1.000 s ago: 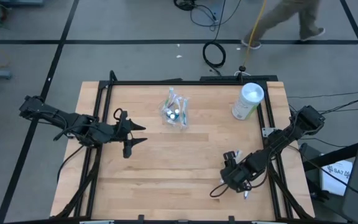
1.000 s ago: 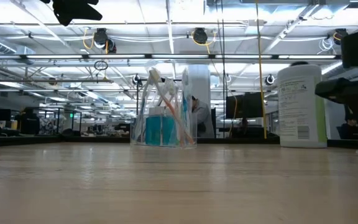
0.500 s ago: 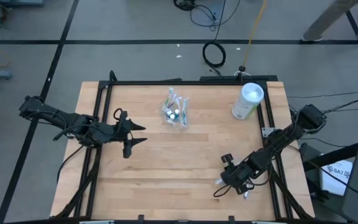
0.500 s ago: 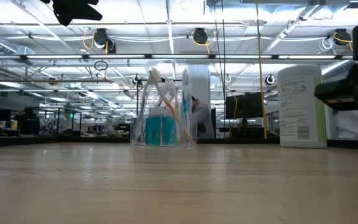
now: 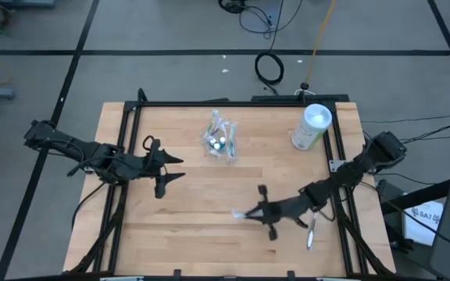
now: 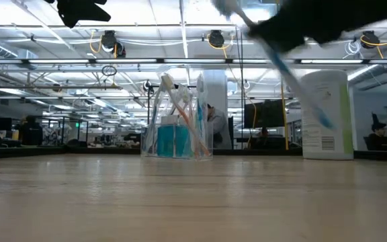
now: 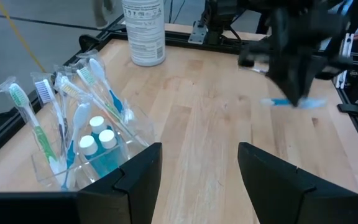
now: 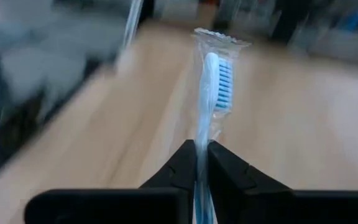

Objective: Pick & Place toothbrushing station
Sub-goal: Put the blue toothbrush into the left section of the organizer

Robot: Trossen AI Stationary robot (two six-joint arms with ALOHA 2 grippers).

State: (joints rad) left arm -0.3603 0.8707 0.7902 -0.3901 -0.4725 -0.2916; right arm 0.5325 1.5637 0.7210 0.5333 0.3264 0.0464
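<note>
The clear plastic cup stands at the table's far middle, with several toothbrushes upright in it and three teal toothpaste tubes on its floor. My right gripper hangs over the near middle, shut on a blue and white toothbrush in a clear wrapper. Another toothbrush lies flat near the right rail. My left gripper waits open at the table's left, a little short of the cup. My right gripper pinches the toothbrush's handle between its two fingers. The fingers point toward the table's left and the brush runs on along them, bristle head out in front. In the low view the toothbrush hangs tilted, lifted clear of the table.
A tall white canister stands at the far right corner. Black rails frame the table. Bare wood lies between the cup and my right gripper.
My right gripper has swung from the near right corner toward the table's middle and risen, taking a wrapped toothbrush up off the table with it. The other toothbrush has stayed by the right rail. A person beyond the far edge has walked almost out of view.
</note>
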